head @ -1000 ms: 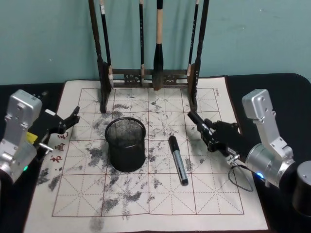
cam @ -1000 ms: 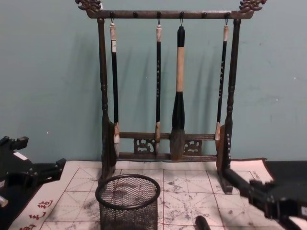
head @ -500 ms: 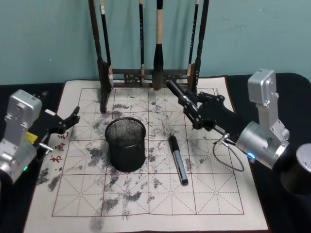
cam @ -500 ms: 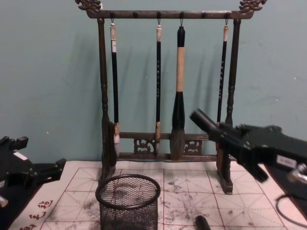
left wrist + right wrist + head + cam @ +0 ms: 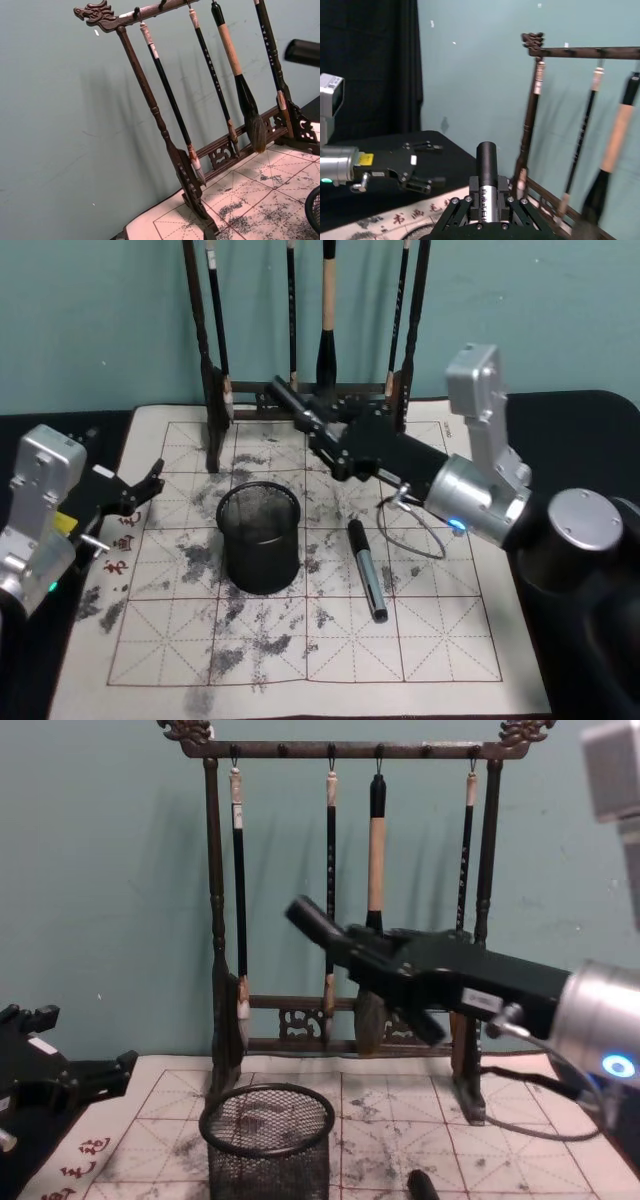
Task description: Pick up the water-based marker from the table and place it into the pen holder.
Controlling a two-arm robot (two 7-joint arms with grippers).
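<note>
Right claw (image 5: 330, 440) is clenched on a marker (image 5: 487, 162), up over the far-right side of the pen holder (image 5: 259, 538). A second marker (image 5: 366, 570) lies on the table (image 5: 450, 640), just right of the holder. It looks light and stiff with a smooth barrel, so grip mid-barrel. Left claw (image 5: 140, 488) is released and idle at the left.

My right gripper (image 5: 288, 395) is no longer out at the 3 o'clock edge of the mat (image 5: 450, 640). It has swung up and across, and now hangs over the far rows at about 1 o'clock from the pen holder (image 5: 258, 540), close in front of the brush rack (image 5: 212, 390). In the chest view it has climbed from the low right corner to mid-height at centre. Its cable loop (image 5: 415, 535) has followed inward and now sits at 3 o'clock of the marker's (image 5: 366, 570) far end.
</note>
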